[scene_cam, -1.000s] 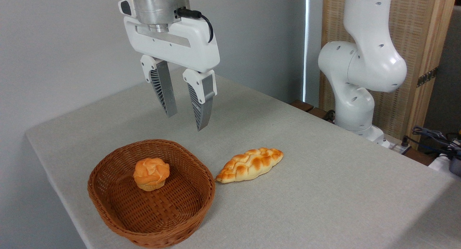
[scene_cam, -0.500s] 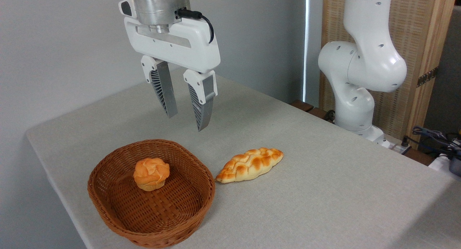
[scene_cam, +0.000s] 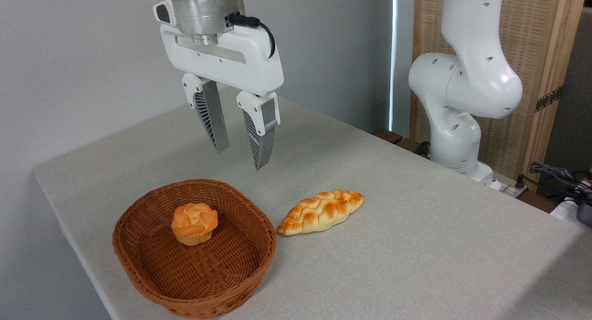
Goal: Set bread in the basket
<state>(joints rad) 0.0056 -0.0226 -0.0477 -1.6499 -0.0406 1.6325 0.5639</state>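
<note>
The bread [scene_cam: 321,212], a long braided golden loaf with pointed ends, lies on the table just right of the basket [scene_cam: 138,273], its left tip close to the wicker rim. The brown woven basket sits at the front left of the table. My gripper [scene_cam: 241,159] hangs open in the air above the basket's back rim, up and to the left of the bread, with nothing between its fingers [scene_cam: 260,142].
A small round orange bun [scene_cam: 194,223] sits inside the basket. The grey table [scene_cam: 416,246] stretches to the right. The arm's white base [scene_cam: 455,79] stands at the table's back right, with cables [scene_cam: 555,176] and a wooden screen behind it.
The gripper has held still, staying open. The bread, basket and bun have not moved.
</note>
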